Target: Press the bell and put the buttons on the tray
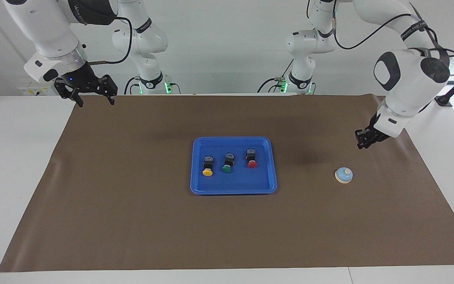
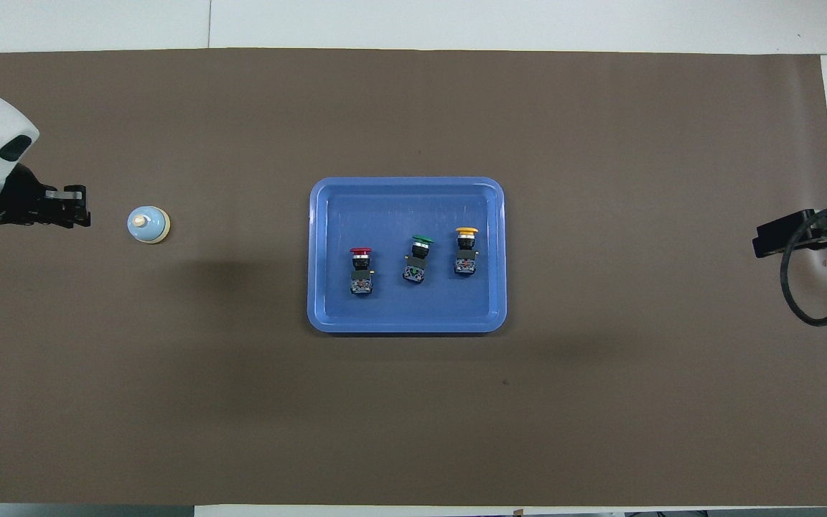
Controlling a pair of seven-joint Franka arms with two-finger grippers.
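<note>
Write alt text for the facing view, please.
A shallow blue plastic tray on brown paper holds three push-buttons lying in a row: yellow-capped, green-capped and red-capped. A small light-blue dome bell sits beneath the raised left end effector.

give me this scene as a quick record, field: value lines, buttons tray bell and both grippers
tray: blue tray at the middle of the brown mat
buttons: red button, green button and yellow button lying in a row in the tray
bell: light blue bell on the mat toward the left arm's end, outside the tray
left gripper: left gripper raised above the mat, close beside the bell, not touching it
right gripper: right gripper open, raised over the mat's edge at the right arm's end, holding nothing
</note>
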